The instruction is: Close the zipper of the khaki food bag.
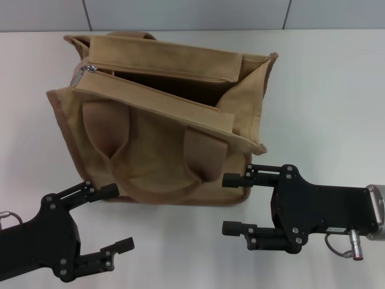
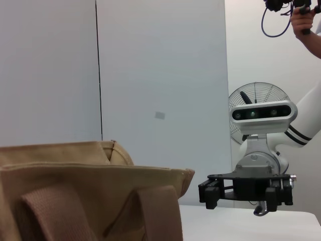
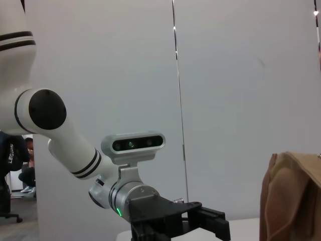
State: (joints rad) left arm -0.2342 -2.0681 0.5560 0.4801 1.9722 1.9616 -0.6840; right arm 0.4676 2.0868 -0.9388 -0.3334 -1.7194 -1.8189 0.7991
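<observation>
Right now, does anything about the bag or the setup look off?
Nothing is damaged or spilled. The khaki food bag sits askew on the table, gaping open, its zipper slider at the far-left end. Both claws, left and right, hover open beside it.

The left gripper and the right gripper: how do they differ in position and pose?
The left gripper sits near the khaki food bag's front left corner, angled diagonally; the right gripper lies level at the front right corner. The left gripper's upper finger nearly touches the bag's base, the right gripper's upper finger its corner. Both are black, open and holding nothing.
</observation>
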